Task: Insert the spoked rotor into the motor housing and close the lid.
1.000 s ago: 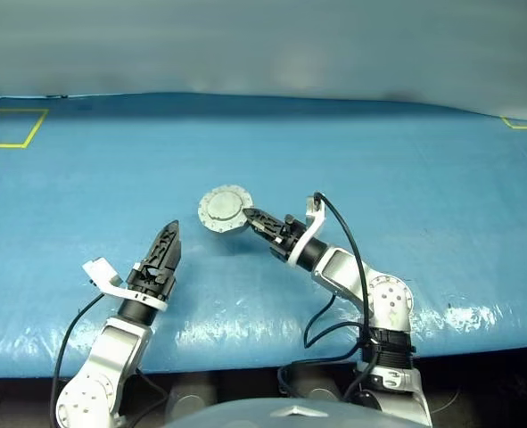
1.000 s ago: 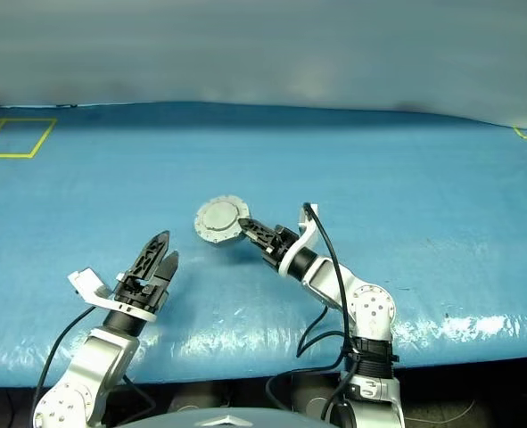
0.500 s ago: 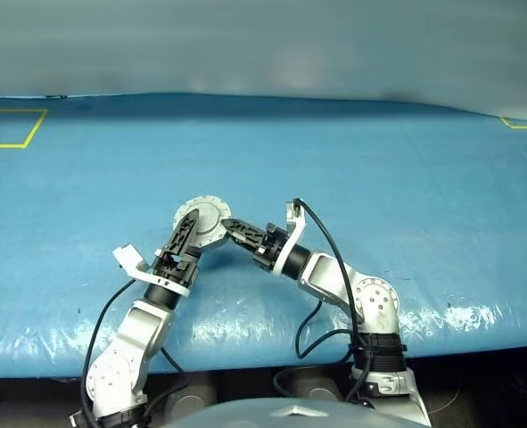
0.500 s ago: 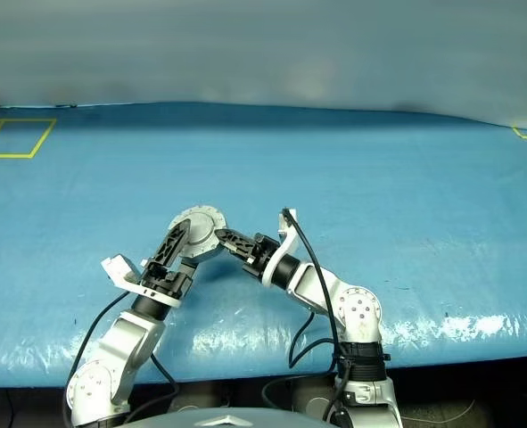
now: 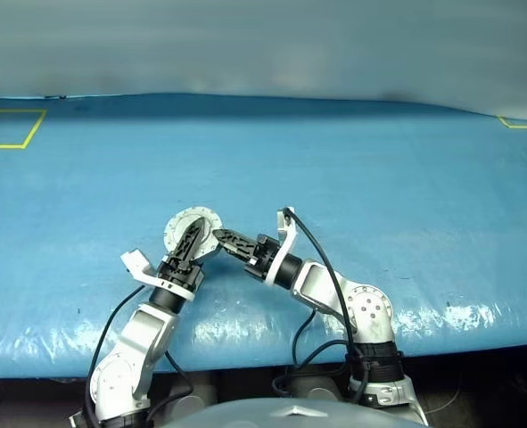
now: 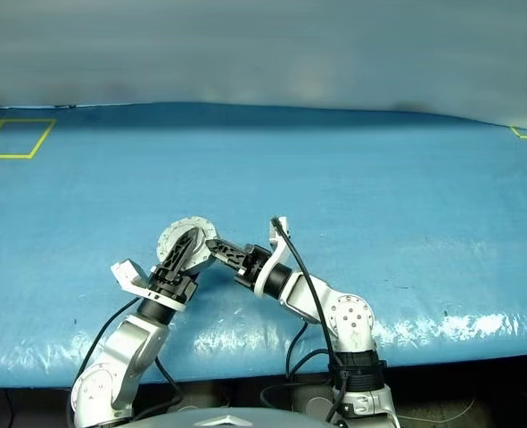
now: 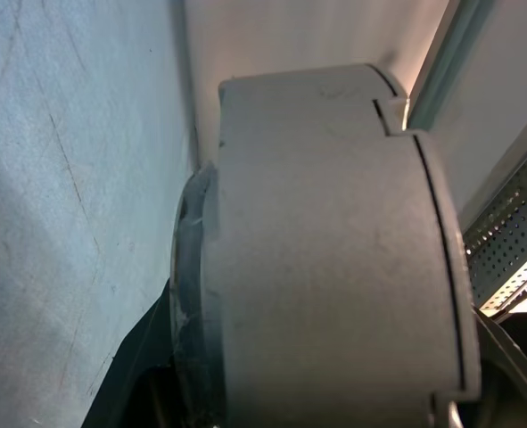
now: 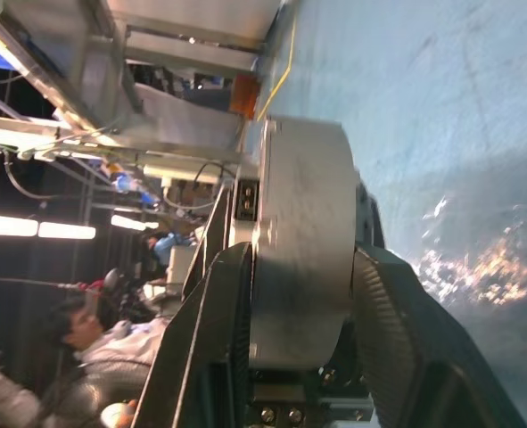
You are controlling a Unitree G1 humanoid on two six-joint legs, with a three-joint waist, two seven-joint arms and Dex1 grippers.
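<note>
Closed motor housing [image 5: 192, 234] sits just above the blue table [image 5: 406, 178], right gripper [image 5: 217, 235] clamped across its thickness. Left gripper [image 5: 192, 239] closes around its rim, likely to take over the grip; contact made.

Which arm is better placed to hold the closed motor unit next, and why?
Left. Its end effector already has both fingers clamping the motor housing; the right end effector is about to let go.

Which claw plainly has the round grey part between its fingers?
Both grippers: their black fingers flank the motor housing at its rim. The left gripper has just closed on it.
</note>
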